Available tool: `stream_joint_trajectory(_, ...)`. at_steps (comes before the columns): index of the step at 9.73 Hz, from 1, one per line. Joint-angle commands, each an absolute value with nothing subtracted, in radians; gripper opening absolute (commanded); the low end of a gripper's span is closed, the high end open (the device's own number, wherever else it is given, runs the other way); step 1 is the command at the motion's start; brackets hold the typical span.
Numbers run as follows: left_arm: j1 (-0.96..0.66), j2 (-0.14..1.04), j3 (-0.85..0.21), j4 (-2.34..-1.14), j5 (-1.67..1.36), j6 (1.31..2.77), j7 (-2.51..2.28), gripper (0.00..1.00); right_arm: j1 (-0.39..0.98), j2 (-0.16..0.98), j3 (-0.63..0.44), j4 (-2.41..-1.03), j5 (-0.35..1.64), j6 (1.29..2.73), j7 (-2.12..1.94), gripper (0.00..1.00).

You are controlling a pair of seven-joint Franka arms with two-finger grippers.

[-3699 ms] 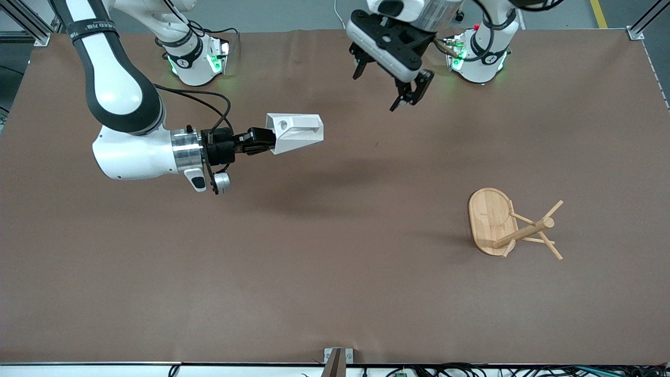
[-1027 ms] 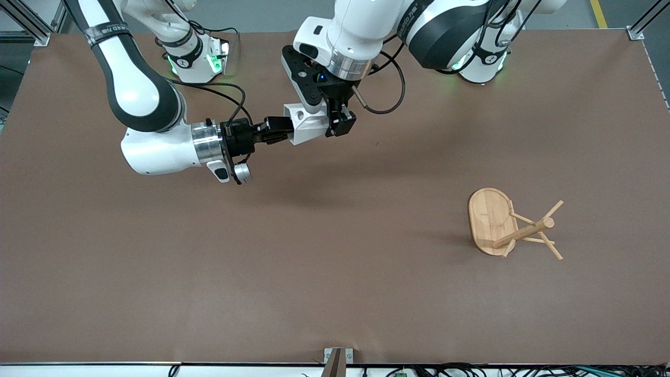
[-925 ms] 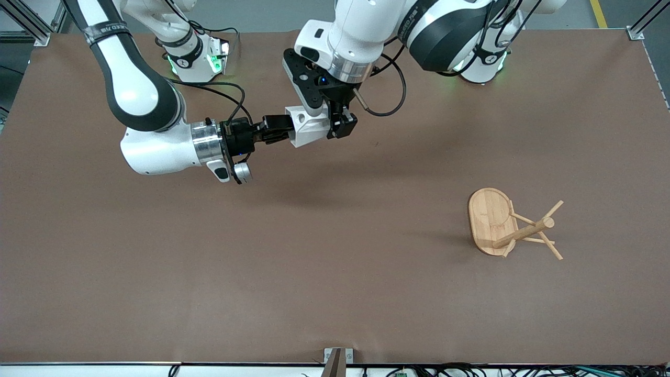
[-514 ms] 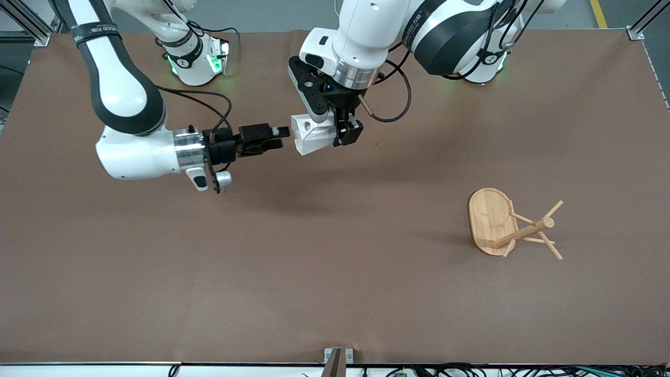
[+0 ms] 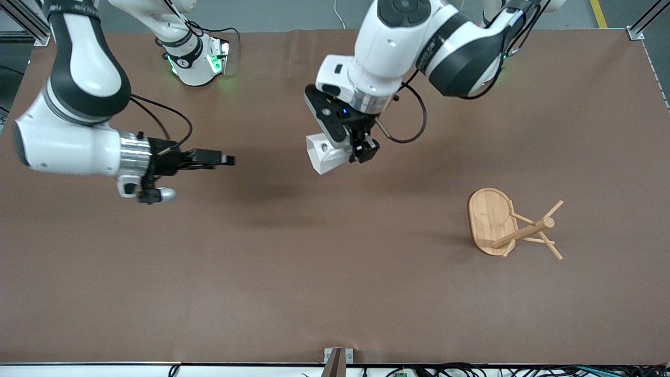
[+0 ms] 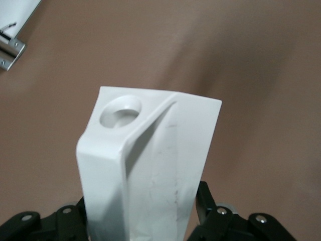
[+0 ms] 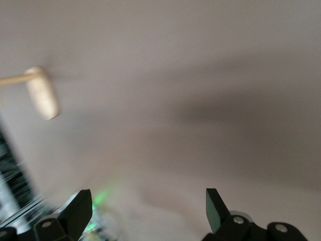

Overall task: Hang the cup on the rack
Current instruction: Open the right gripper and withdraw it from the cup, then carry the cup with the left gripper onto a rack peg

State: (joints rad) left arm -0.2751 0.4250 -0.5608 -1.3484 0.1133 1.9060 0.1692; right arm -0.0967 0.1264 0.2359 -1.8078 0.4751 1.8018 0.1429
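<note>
The white faceted cup [image 5: 323,156] hangs in the air over the middle of the table, gripped by its body in my left gripper [image 5: 349,152]. In the left wrist view the cup [image 6: 150,160] fills the space between the shut fingers [image 6: 206,200], and its handle tab with the round hole [image 6: 119,110] points away from the gripper. My right gripper [image 5: 226,159] is open and empty, over the table toward the right arm's end; its fingers [image 7: 215,205] stand wide apart. The bamboo rack [image 5: 492,220] stands toward the left arm's end, nearer the front camera than the cup.
The brown table top [image 5: 335,272] stretches wide around the rack. The rack's post [image 5: 523,232] and thin pegs [image 5: 552,209] point toward the left arm's end. The rack shows blurred in the right wrist view [image 7: 42,93]. A small metal bracket [image 5: 337,357] sits at the table's front edge.
The right gripper let go of the cup, opened and drew back toward its own end. The left gripper closed on the cup and carried it a little toward the rack.
</note>
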Motion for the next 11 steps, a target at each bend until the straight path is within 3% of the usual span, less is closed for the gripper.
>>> stream_joint_trajectory(1,-0.226,0.434,-0.551,-1.361,0.132,1.879,0.065,0.0,-0.091,0.045,0.143,-1.816,0.147,1.862,0.198,1.0)
stream_joint_trajectory(3,-0.178,0.422,-0.549,-1.364,0.133,1.791,-0.062,0.0,-0.092,0.041,0.109,-1.738,-0.08,1.836,0.192,1.0)
stream_joint_trajectory(6,-0.147,0.388,-0.549,-1.361,0.146,1.682,-0.317,0.0,-0.061,0.032,-0.044,-1.522,-0.071,1.581,0.125,1.0)
stream_joint_trajectory(8,-0.117,0.356,-0.549,-1.376,0.195,1.644,-0.414,0.0,-0.043,0.006,-0.081,-1.448,-0.035,1.415,0.118,1.0)
stream_joint_trajectory(11,-0.02,0.263,-0.554,-1.509,0.155,1.68,-0.417,0.0,-0.06,0.009,-0.051,-1.417,-0.022,1.388,0.118,1.0)
